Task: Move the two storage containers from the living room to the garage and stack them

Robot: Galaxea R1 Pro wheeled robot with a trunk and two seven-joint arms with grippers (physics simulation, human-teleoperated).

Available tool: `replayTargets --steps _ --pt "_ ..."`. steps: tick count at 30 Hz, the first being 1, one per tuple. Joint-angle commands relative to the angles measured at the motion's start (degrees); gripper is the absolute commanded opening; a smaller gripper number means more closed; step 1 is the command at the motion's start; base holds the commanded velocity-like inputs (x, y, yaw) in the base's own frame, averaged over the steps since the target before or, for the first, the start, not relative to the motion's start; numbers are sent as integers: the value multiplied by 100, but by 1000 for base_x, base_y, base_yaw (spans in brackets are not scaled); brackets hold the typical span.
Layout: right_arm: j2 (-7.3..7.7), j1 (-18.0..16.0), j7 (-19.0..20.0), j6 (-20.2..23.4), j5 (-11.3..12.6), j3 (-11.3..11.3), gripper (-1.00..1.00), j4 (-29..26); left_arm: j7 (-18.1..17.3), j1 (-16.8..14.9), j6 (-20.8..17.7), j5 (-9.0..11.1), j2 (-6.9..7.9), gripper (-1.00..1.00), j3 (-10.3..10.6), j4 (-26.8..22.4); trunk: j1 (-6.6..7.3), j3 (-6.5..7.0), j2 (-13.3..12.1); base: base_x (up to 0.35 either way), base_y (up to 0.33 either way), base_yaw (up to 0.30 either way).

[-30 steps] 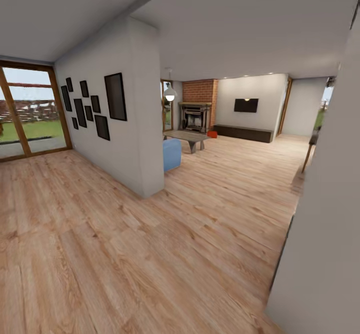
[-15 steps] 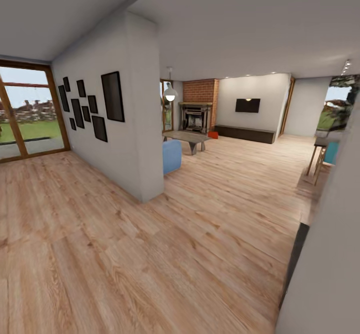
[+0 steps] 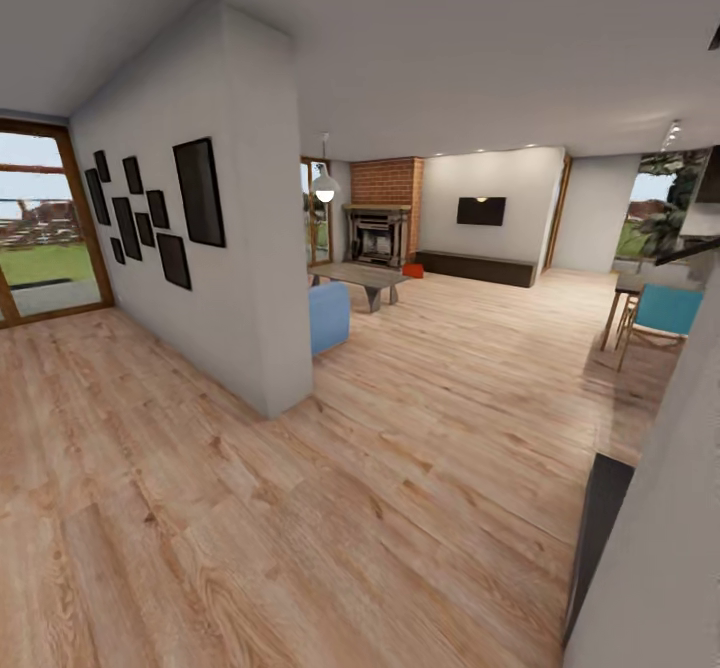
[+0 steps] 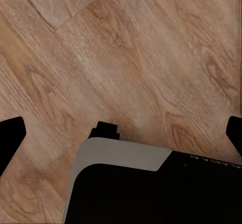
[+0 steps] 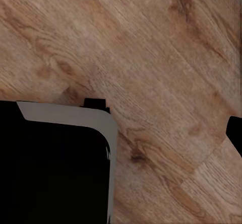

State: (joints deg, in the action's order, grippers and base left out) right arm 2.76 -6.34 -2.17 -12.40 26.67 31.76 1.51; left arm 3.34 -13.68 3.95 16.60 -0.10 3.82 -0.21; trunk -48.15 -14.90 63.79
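Small orange-red storage container (image 3: 413, 270) far off, on the living room (image 3: 470, 248) wood floor, between fireplace and low dark bench

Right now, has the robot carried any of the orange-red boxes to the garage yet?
Nothing looks done yet. The robot is in the house on the light wood-plank floor, facing the red-brick fireplace. A small orange-red shape, likely a storage container, sits on the floor beside it, far off. Both wrist views look down on bare planks, nothing carried. Left to do: reach them, carry both out, stack them.
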Motion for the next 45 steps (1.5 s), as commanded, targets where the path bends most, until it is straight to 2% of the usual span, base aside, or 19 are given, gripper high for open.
replayTargets --steps 1,12,37,45 --pt "-4 -7 -3 -26 39 49 100 18 17 -3 18 45 0 100 41 3 -4 -7 4 322 0 -272" --pt "-4 -7 -29 -26 31 72 100 16 17 -3 18 45 7 100 40 4 -4 -7 4 322 54 -258" --pt "1 -7 1 -29 28 68 100 16 17 -3 18 45 3 100 40 4 -4 -7 4 322 101 -6" --pt "-4 -7 -44 -26 31 67 100 16 17 -3 18 45 4 100 40 4 -4 -7 4 322 91 -181"
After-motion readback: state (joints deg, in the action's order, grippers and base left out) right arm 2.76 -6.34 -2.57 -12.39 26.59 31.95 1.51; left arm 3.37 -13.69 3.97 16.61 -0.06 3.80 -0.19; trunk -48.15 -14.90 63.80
